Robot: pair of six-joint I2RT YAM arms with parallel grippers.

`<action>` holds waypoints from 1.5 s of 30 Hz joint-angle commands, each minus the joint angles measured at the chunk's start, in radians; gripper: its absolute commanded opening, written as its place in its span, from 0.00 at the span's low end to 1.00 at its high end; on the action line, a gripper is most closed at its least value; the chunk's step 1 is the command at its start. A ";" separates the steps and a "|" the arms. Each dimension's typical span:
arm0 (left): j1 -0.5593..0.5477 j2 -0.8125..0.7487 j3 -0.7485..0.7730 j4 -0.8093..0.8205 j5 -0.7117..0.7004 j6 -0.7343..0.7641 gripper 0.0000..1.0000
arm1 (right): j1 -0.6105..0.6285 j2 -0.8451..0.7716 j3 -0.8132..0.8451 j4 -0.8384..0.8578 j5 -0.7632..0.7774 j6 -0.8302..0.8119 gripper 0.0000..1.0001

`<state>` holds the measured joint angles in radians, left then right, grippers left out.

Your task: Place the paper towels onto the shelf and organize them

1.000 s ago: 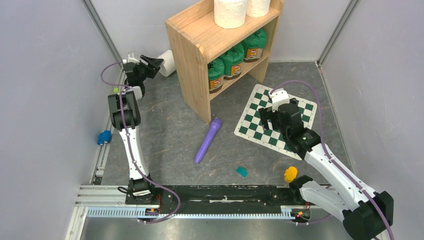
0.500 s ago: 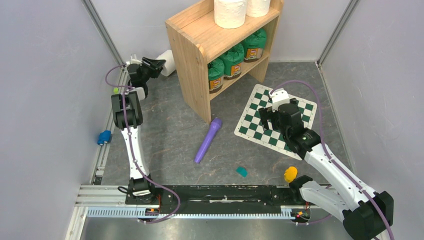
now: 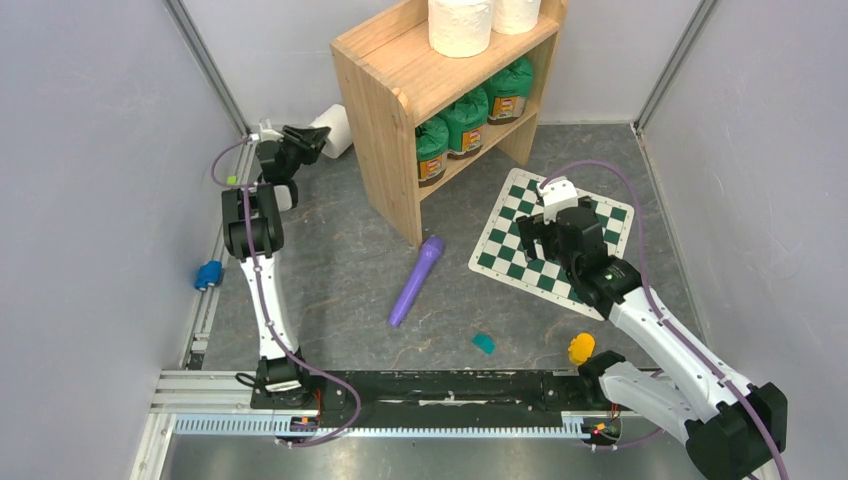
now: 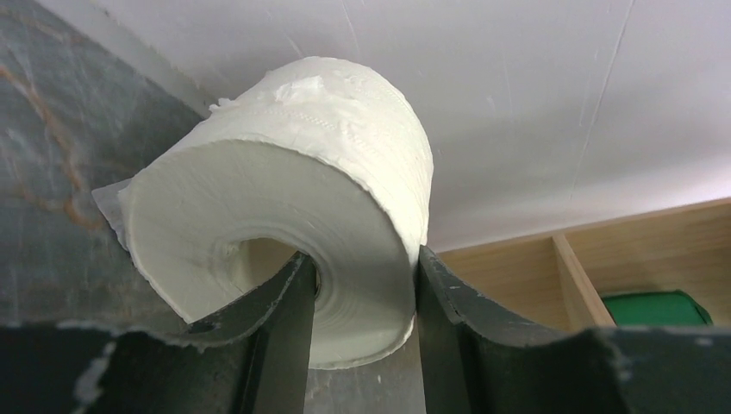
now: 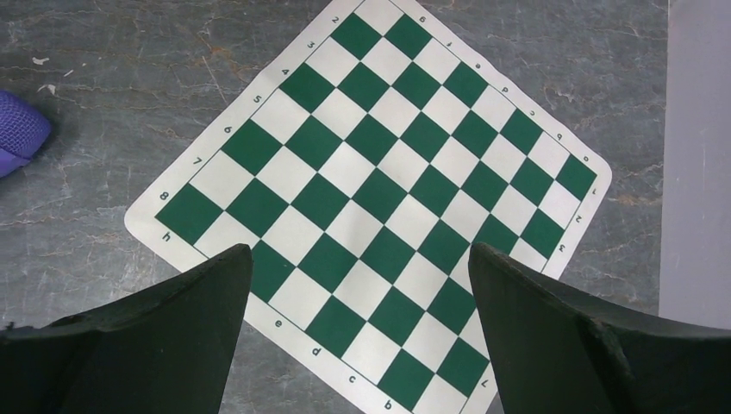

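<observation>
One white paper towel roll (image 3: pixel 338 124) lies on its side on the floor by the back wall, left of the wooden shelf (image 3: pixel 385 110). My left gripper (image 3: pixel 312 138) is on it. In the left wrist view one finger (image 4: pixel 284 302) sits in the hollow core and the other presses the outside, pinching the wall of the roll (image 4: pixel 293 172). Two more rolls (image 3: pixel 460 25) (image 3: pixel 517 12) stand upright on the shelf's top board. My right gripper (image 3: pixel 560 225) hangs open and empty over the checkered board (image 5: pixel 379 181); it shows in the right wrist view (image 5: pixel 360 259).
Green canisters (image 3: pixel 467 120) fill the shelf's lower tier; one shows in the left wrist view (image 4: pixel 659 308). A purple microphone-shaped object (image 3: pixel 417 280), a small teal piece (image 3: pixel 484 343), a yellow thing (image 3: pixel 581 348) and a blue thing (image 3: pixel 208 274) lie on the floor. Walls close in on three sides.
My left gripper has closed on the lying roll and now has its fingers on it. The right arm has not moved.
</observation>
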<state>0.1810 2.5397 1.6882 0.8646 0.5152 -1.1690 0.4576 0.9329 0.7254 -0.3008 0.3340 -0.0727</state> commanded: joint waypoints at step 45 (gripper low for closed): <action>-0.098 -1.905 -1.427 -0.322 0.287 0.103 0.16 | 0.118 -0.060 -0.185 0.629 -0.816 0.274 0.98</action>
<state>0.1093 0.7097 0.2409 0.4763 0.7376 -1.0348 0.5674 0.8417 0.5007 0.1928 -0.3958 0.1246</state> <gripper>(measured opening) 0.472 0.980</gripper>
